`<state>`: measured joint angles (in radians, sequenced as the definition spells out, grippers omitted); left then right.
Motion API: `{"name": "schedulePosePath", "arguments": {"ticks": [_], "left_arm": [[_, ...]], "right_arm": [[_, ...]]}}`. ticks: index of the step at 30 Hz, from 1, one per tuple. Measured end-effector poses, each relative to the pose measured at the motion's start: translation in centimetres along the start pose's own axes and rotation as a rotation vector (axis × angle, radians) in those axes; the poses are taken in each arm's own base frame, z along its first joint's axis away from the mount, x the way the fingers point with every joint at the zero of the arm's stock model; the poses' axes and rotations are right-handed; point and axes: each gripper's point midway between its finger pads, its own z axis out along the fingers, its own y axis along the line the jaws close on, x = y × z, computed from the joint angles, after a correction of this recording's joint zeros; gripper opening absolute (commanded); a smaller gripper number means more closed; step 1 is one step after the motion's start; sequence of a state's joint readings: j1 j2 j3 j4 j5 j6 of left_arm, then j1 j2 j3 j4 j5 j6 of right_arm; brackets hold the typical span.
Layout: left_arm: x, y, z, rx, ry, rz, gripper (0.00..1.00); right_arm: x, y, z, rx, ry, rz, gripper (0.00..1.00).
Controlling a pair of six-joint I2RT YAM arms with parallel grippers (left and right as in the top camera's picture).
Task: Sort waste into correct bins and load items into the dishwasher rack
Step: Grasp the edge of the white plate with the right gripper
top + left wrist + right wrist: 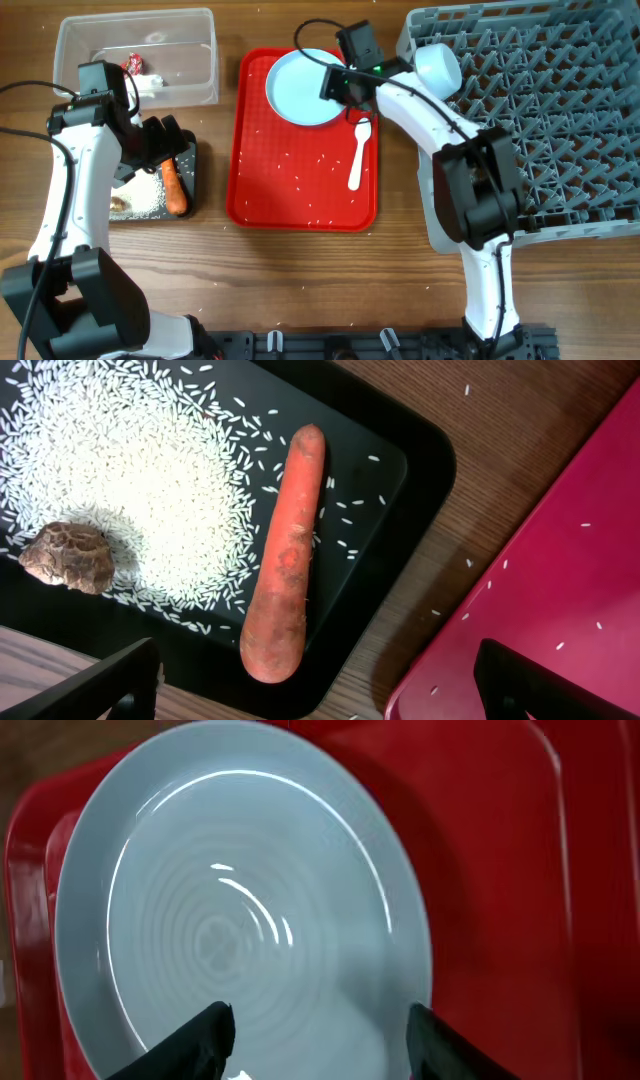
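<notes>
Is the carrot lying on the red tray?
No, the carrot lies in the black tray, beside the rice and the brown lump.

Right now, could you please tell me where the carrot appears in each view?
Overhead: carrot far left, in the black tray.
Left wrist: centre, beside the rice.
Right wrist: not in it.
Shared landmark: red tray, at the left wrist's right edge, under the plate in the right wrist's.
</notes>
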<state>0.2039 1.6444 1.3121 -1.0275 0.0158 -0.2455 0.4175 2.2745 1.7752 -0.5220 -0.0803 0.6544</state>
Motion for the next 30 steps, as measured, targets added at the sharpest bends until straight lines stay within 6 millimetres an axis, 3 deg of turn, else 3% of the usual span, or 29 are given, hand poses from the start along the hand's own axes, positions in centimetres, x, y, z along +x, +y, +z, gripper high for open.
{"name": "schedulePosePath", "arguments": {"ticks": [3,6,10,15,21,25,27,30], "left_arm": [[0.0,0.0,0.0,0.000,0.000,0.000,1.00],[0.0,0.0,0.0,0.000,0.000,0.000,1.00],[0.0,0.0,0.0,0.000,0.000,0.000,1.00],[0.0,0.0,0.0,0.000,0.000,0.000,1.00],[0.0,0.0,0.0,0.000,0.000,0.000,1.00],[0.0,0.0,0.0,0.000,0.000,0.000,1.00],[0.0,0.0,0.0,0.000,0.000,0.000,1.00],[0.0,0.0,0.0,0.000,0.000,0.000,1.00]], "right_arm": [[0.1,-0.4,0.6,0.007,0.003,0.034,0.47],[0.4,-0.5,0.9,0.013,0.009,0.054,0.35],[0.5,-1.0,1.5,0.028,0.011,0.071,0.43],[0.7,-1.1,1.4,0.038,0.016,0.069,0.45],[0.6,-1.2,-0.2,0.055,0.020,0.045,0.47],[-1.1,-0.1,-3.6,0.045,-0.034,0.031,0.49],[-1.3,-0.9,-4.8,0.097,-0.049,0.044,0.48],[-1.3,-1.7,-4.7,0.135,-0.061,0.065,0.47]]}}
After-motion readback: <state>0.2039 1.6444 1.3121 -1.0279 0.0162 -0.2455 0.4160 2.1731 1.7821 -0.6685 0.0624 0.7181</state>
